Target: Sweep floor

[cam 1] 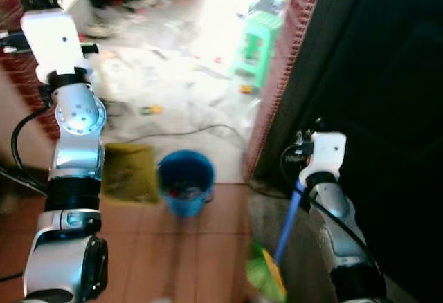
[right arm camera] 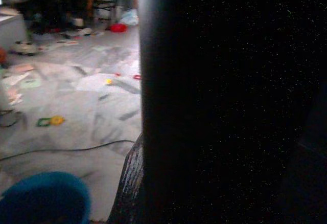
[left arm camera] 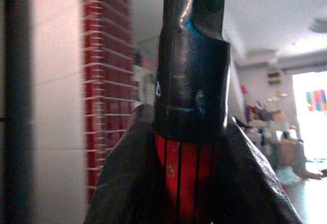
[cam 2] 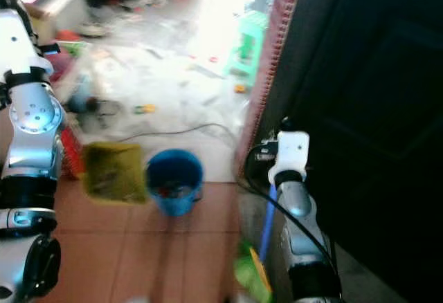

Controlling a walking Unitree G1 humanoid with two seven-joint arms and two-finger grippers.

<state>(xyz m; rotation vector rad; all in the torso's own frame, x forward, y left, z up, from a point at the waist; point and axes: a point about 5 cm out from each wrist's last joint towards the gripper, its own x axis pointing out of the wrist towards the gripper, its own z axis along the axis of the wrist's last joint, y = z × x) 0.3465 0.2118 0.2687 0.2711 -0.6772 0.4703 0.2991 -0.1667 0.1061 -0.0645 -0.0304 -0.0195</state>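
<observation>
The left gripper's black fingers (left arm camera: 127, 183) are closing around a red-and-black handle (left arm camera: 190, 106); the right gripper's grip cannot be made out. A blue broom handle (cam 1: 287, 223) is slanting down beside the right arm to a green-and-yellow head (cam 1: 266, 275) on the tiled floor (cam 1: 201, 248). Nearby are sitting a blue bucket (cam 1: 185, 182), a yellow dustpan (cam 1: 130, 171), and a black cable (cam 1: 187, 132)

Blue bucket (cam 1: 185, 182): smooth plastic, slight sheen. Green stool (cam 1: 258, 46): plastic, matt. Brick pillar (cam 1: 280, 75): rough red brick, pale mortar lines. Floor (cam 1: 173, 75): pale marbled stone, glossy under glare; near part terracotta tile (cam 1: 173, 248), matt. Left arm (cam 1: 76, 144): brushed silver metal, white plastic casing. Broom handle (cam 1: 289, 223): blue, smooth. Left fingers (left arm camera: 122, 178): matt black around a glossy black and red shaft (left arm camera: 190, 132).
</observation>
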